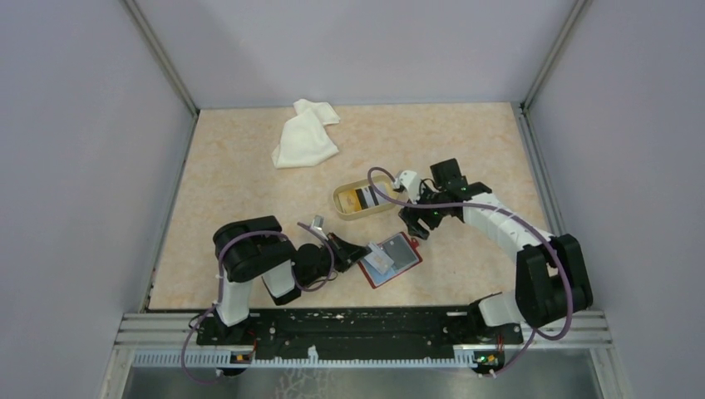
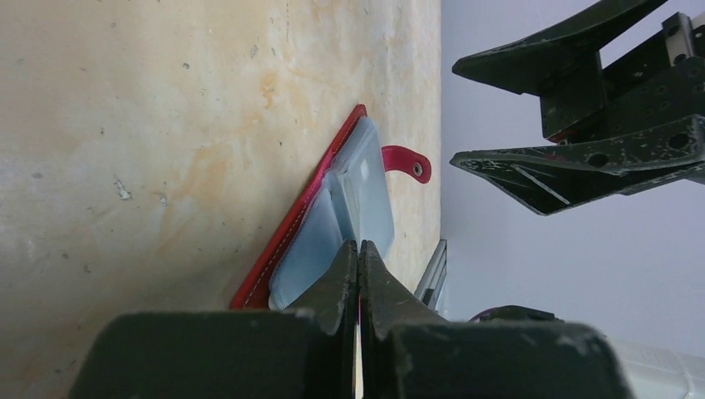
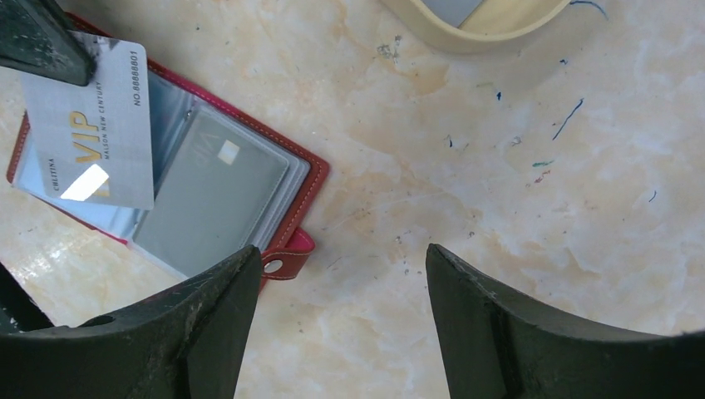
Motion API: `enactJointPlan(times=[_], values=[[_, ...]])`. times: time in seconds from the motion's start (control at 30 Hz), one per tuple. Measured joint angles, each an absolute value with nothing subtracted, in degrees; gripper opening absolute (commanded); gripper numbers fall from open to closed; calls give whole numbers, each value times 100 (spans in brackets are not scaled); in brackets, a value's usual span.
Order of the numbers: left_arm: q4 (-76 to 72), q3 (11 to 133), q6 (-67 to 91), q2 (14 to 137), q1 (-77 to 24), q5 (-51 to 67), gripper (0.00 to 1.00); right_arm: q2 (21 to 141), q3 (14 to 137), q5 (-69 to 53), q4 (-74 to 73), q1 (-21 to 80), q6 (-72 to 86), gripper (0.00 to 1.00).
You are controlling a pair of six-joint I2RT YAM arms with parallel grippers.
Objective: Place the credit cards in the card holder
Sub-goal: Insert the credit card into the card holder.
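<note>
The red card holder (image 1: 403, 253) lies open on the table between the arms, showing as a red rim (image 3: 308, 179) and edge-on (image 2: 291, 233). A grey card (image 3: 212, 204) sits in one clear pocket. A white VIP credit card (image 3: 100, 125) is held over the holder's left page (image 1: 378, 259). My left gripper (image 1: 364, 249) is shut on that card's corner, the fingers pressed together (image 2: 359, 245). My right gripper (image 1: 413, 226) hangs open just behind the holder's snap tab (image 3: 341, 253), nothing between its fingers (image 2: 455, 112). More credit cards, one yellow-orange (image 1: 359, 198), lie in the dish.
A tan oval dish (image 1: 341, 204) stands just behind the holder, its rim at the top of the right wrist view (image 3: 465, 33). A crumpled white cloth (image 1: 305, 133) lies at the back left. Grey walls enclose the table on three sides.
</note>
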State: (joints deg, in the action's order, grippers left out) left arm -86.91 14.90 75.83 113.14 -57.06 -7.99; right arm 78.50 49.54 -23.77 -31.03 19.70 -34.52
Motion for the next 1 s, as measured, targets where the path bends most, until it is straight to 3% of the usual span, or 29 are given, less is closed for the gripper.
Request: enactJointPlan(times=[1.0], values=[[-8694,1651,7714,11402,-5789,-989,0,8742,4952,-2080,-3321,2414,-3594,68]])
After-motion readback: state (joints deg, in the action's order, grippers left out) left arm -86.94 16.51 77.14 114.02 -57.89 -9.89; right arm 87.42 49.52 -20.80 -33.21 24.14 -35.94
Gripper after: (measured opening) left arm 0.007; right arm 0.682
